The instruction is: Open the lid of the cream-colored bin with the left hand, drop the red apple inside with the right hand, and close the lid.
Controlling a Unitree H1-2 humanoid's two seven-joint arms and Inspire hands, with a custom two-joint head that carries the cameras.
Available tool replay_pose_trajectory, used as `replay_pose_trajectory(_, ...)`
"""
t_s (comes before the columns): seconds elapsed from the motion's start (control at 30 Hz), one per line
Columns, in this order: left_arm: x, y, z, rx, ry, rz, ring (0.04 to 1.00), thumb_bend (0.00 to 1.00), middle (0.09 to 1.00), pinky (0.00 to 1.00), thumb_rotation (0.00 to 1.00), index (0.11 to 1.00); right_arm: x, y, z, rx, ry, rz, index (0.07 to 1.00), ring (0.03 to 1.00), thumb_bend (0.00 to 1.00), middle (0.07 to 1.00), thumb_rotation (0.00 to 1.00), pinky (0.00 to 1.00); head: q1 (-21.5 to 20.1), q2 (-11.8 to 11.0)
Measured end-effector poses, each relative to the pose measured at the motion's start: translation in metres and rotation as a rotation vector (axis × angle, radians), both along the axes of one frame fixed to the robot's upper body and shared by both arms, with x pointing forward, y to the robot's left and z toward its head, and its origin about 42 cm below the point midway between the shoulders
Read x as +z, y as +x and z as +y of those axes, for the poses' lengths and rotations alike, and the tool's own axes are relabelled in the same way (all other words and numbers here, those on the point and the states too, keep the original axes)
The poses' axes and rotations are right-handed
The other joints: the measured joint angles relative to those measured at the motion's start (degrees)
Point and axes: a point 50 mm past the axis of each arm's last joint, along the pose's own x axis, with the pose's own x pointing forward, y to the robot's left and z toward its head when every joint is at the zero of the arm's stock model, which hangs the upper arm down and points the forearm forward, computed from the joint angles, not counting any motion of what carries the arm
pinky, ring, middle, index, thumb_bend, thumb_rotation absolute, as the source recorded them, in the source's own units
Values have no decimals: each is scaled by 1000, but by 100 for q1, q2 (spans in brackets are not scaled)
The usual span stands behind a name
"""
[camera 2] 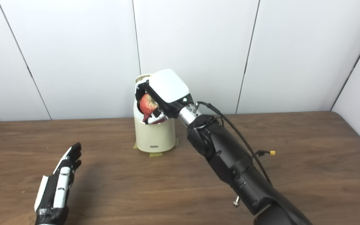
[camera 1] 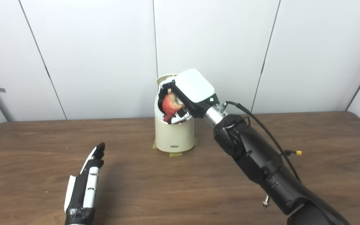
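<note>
Cream-colored plastic forms the bin (camera 1: 174,134), a round upright container standing toward the back of the brown wooden table (camera 1: 180,175), close to the white panelled wall (camera 1: 98,56). Yellowish tape (camera 1: 176,153) shows under its base at the front and sides. Its lid (camera 1: 165,78) is tipped up at the rear, only a pale curved edge of it showing behind the right hand, so the mouth of the bin lies open toward the cameras.

At that mouth sits the red apple (camera 1: 170,104), grasped by the right hand (camera 1: 183,100), whose fingers curl around the fruit (the white back of the hand covers much of the opening). The apple is level with the rim, partly within the dark interior; whether anything else lies deeper in the bin cannot be told. A black cable (camera 1: 261,125) loops along the right forearm.

Well apart, near the front left of the table, the left hand (camera 1: 86,181) holds nothing, its fingers extended straight and close together, pointing toward the wall.
</note>
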Motion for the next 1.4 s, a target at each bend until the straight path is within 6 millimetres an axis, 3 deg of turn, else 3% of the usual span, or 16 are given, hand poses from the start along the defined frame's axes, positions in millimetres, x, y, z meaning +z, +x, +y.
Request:
replay_pose_trajectory(0.7,1,0,-1,-7,-2,0,980,316,961,985,945,924,-4,5,-1,18,-7,-46,465,496,495,561,0,363,9,18)
replay_pose_trajectory(0.77,1,0,-2,-7,-2,0,980,323,960,989,942,922,-5,5,-1,21,-12,-53,463,543,513,558,0,441,9,18)
replay_pose_trajectory(0.8,1,0,-2,-7,-2,0,979,324,959,988,941,922,-5,5,0,23,-13,-57,478,562,518,587,74,467,9,18)
replay_pose_trajectory(0.87,1,0,-2,-7,-2,2,980,321,959,987,943,924,-6,4,0,25,-12,-63,486,578,520,609,113,483,9,18)
replay_pose_trajectory(1.13,1,0,-2,-8,-1,6,978,325,959,985,949,922,-6,3,0,44,-7,-113,491,604,522,635,129,503,9,17)
replay_pose_trajectory(1.17,1,0,-2,-8,-1,6,977,326,958,981,949,921,-6,2,0,52,-4,-126,546,607,729,640,66,505,9,18)
replay_pose_trajectory(1.2,1,0,-2,-8,-1,6,977,326,958,979,949,921,-6,1,0,58,-4,-139,580,608,858,643,26,506,9,18)
replay_pose_trajectory(1.27,1,0,-3,-9,-1,6,975,322,957,971,945,920,-6,1,1,62,-2,-158,604,615,923,653,6,508,9,9)
replay_pose_trajectory(1.4,1,0,-3,-10,-1,6,975,324,957,972,933,919,-6,2,0,67,1,-181,642,651,951,693,9,519,9,9)
